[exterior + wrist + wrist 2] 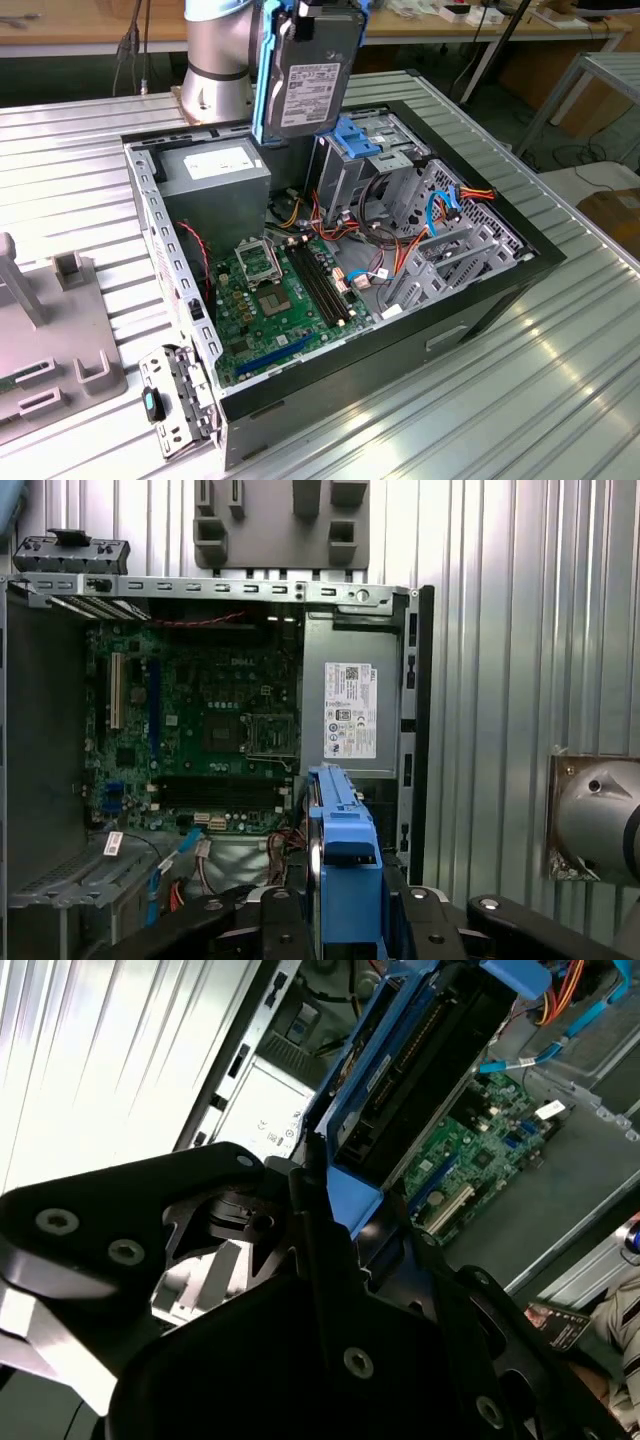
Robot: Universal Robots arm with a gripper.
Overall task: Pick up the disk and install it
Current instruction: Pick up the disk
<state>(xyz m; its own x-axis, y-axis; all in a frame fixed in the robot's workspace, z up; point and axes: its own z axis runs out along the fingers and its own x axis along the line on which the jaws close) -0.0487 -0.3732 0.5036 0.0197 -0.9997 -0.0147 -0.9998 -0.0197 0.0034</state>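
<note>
The end effector [345,912] is clamped on the disk [312,68], its black fingers [283,915] pressing either side of the blue carrier in the first wrist view; the disk hangs upright in the air over the far part of the open computer case [400,345], which lies on the ribbed metal tabletop [520,400]; just below it stands the metal drive cage [385,185] with its blue latch [356,135]; the green motherboard [270,300] lies nearer; the grey power supply [215,175] sits toward the exterior view's left.
</note>
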